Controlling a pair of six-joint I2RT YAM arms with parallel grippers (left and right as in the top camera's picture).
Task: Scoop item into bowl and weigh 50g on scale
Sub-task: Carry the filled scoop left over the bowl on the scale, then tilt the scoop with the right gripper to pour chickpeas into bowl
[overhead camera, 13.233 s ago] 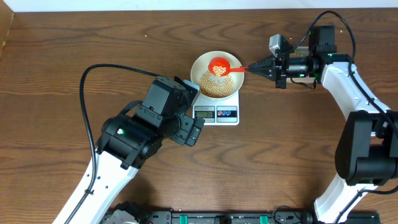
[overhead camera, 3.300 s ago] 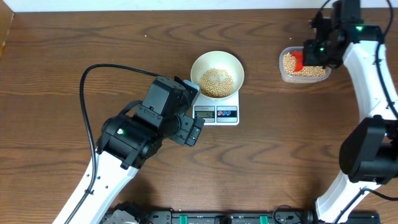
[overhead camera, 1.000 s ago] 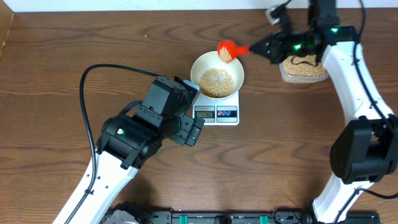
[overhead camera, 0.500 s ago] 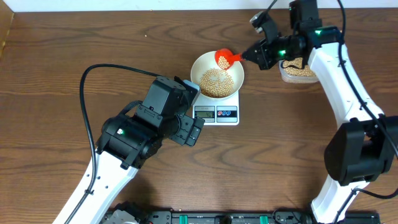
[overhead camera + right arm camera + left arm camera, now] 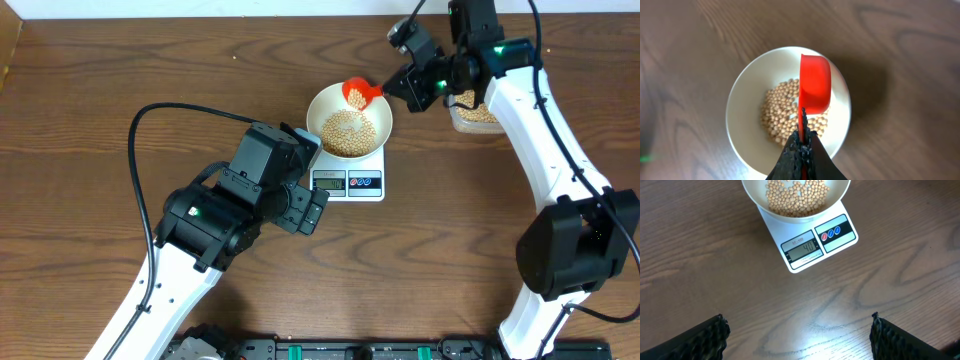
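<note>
Arms come first, two in all, both white and black and rooted at the near edge of the tabletop (image 5: 90, 90). One black cable (image 5: 140, 150) loops off the left arm at 9 o'clock. The left tool (image 5: 799, 332) hangs above bare wood at the scale's 7 o'clock. Its two fingers are spread wide and grip nothing.

Next out is the one scale (image 5: 805, 255), white, with one grey display (image 5: 801, 248) and three round buttons (image 5: 831, 232), one red and two blue. The digits are too small to read with certainty. The one bowl (image 5: 320, 105) sits on the scale, and its bottom is covered by a heap of beans (image 5: 348, 132), too many to count.

At the bowl's 1 o'clock, the right tool (image 5: 802, 146) is clamped tight on the handle of the one red scoop (image 5: 815, 82). The scoop's cup hangs over the bowl just inside the rim.

At the bowl's 3 o'clock, one clear tub (image 5: 478, 112) holds more beans and is partly covered by the right arm.

The tabletop is dark brown wood with a strong grain. A pale strip runs along the far edge at 12 o'clock, and no more of the room shows.
</note>
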